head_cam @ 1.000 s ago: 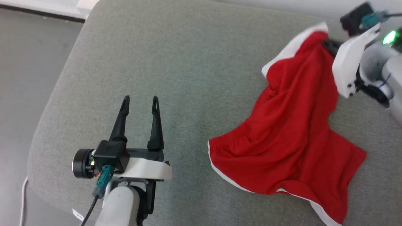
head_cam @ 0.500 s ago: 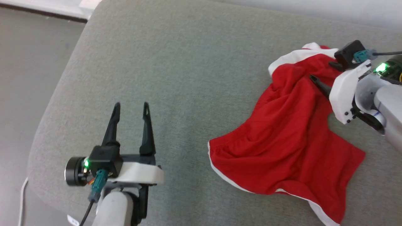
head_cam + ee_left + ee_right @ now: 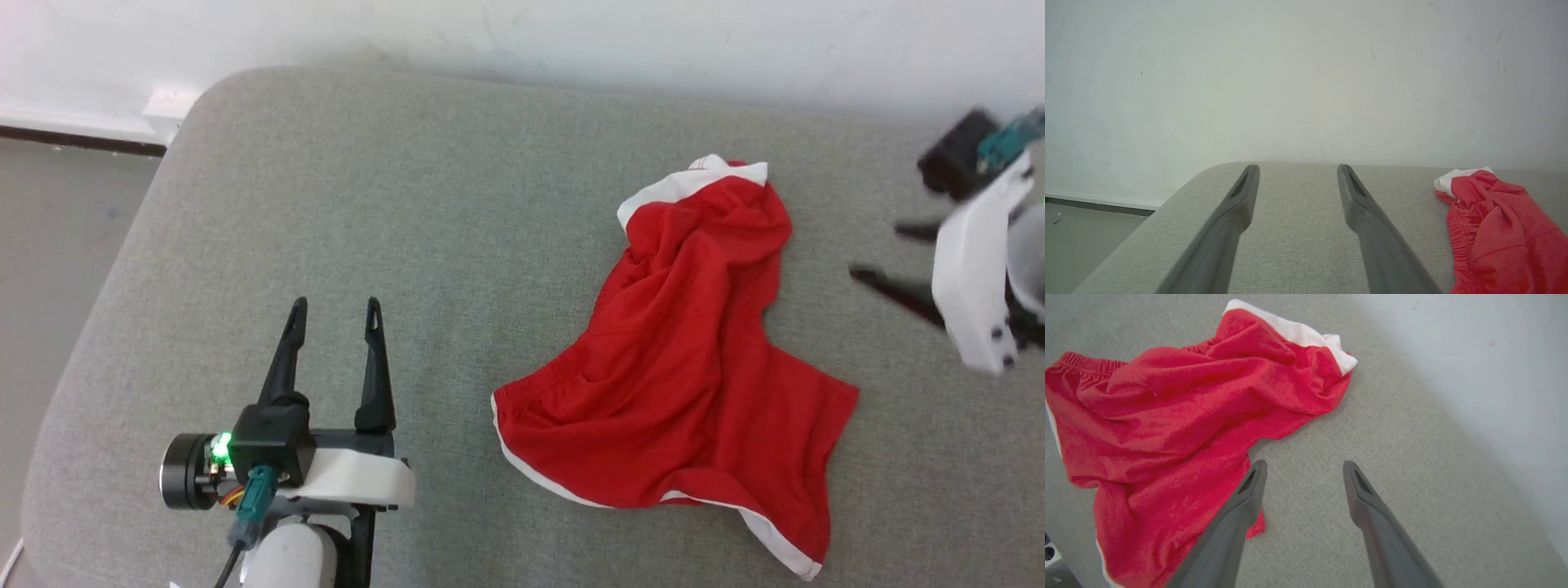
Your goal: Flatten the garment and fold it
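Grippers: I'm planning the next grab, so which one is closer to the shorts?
The right gripper, close beside the shorts; the left gripper sits far across the cushion.

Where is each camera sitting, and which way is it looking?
Head view: on the robot's head, looking down at the grey cushion and red shorts; the left pincer and right pincer show, both open.
Left wrist view: on the left wrist, looking low along the left pincer across the cushion toward the wall.
Right wrist view: on the right wrist, looking down past the right pincer at the cushion.
Shared: all three see the shorts.
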Available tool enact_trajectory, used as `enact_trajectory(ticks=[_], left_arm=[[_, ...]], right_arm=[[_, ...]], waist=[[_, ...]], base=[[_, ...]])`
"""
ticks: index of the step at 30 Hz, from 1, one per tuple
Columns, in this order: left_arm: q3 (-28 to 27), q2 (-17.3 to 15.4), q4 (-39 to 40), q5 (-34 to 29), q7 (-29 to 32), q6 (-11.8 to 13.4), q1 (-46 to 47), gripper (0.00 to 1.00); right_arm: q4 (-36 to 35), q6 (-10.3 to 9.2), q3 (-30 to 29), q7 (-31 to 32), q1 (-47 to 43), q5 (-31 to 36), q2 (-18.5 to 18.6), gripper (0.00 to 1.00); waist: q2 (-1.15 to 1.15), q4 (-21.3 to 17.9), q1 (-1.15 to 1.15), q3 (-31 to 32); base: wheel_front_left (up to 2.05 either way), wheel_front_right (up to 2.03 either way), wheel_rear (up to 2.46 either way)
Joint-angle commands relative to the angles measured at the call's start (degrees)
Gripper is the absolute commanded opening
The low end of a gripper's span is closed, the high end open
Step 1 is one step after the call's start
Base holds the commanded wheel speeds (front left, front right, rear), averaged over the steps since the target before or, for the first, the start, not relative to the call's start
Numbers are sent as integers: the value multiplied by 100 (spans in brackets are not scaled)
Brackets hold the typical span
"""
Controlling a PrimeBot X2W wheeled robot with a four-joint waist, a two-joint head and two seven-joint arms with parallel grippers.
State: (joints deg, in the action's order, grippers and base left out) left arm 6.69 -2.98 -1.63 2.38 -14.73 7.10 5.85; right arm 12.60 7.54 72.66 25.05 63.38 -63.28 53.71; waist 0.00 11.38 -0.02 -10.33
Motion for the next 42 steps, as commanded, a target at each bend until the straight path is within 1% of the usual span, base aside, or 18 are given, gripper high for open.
enact_trajectory(ticks=[1,5,10,13,15,16,17,19,22,25,27,29,32,33,34,37,40,42], left_arm=[[-27,11,18,-34,-27,-20,-36,100],[-23,11,31,4,-27,-12,-18,100],[46,11,44,43,-27,8,27,100],[62,11,35,46,-27,3,72,100],[53,11,31,40,-27,8,88,100],[44,11,30,37,-27,9,89,100],[27,11,29,30,-27,14,85,100],[-2,11,21,14,-27,11,70,100],[-19,11,9,-4,-27,-8,61,100],[1,11,20,-4,-27,-24,88,100],[31,11,25,1,-27,-27,115,100],[62,11,32,11,-27,-32,154,100],[97,11,33,23,-27,-28,201,100],[110,11,31,24,-27,-27,213,100],[116,11,25,21,-27,-24,220,100],[113,4,-7,-32,-27,-63,235,100],[55,-70,-43,-90,-27,-125,256,100],[-3,-145,-48,-115,-27,-154,271,100]], right_arm=[[-108,-5,40,222,-228,-29,19,100],[-88,-5,49,380,-616,-133,-43,100],[506,-5,57,330,-1223,-95,-489,100],[780,-5,64,495,-1536,174,-725,100],[838,-5,66,558,-1673,264,-809,100],[851,-5,67,566,-1687,290,-815,48],[859,-5,67,508,-1648,324,-803,0],[872,-5,38,344,-1491,374,-735,0],[880,-5,-193,67,-1168,322,-588,0],[1008,-5,-338,-57,-821,481,-409,0],[1212,-5,-376,-31,-680,618,-377,0],[1528,-5,-424,-16,-643,677,-465,0],[2040,-5,-454,-25,-762,689,-777,0],[2204,-5,-474,-65,-827,656,-894,32],[2355,-5,-510,-175,-874,644,-1012,100],[2682,-5,-577,-736,-938,790,-1267,100],[2894,-5,-694,-1685,-915,1192,-1328,100],[3012,-5,-886,-2377,-926,1405,-1336,100]], waist=[[0,40,2,-4],[0,103,2,-55],[0,184,2,-178],[0,220,2,-228],[0,228,2,-236],[0,223,2,-234],[0,209,2,-226],[0,184,2,-199],[0,162,2,-160],[0,174,2,-152],[0,189,2,-171],[0,200,2,-205],[0,197,2,-242],[0,194,2,-247],[0,182,2,-240],[0,113,2,-164],[0,15,2,-5],[0,-79,2,115]], base=[[0,0,0],[0,0,0],[0,0,0],[0,0,0],[0,0,0],[0,0,0],[0,0,0],[0,0,0],[0,0,0],[0,0,0],[0,0,0],[0,0,0],[0,0,0],[0,0,0],[0,0,0],[0,0,0],[0,0,0],[0,0,0]])
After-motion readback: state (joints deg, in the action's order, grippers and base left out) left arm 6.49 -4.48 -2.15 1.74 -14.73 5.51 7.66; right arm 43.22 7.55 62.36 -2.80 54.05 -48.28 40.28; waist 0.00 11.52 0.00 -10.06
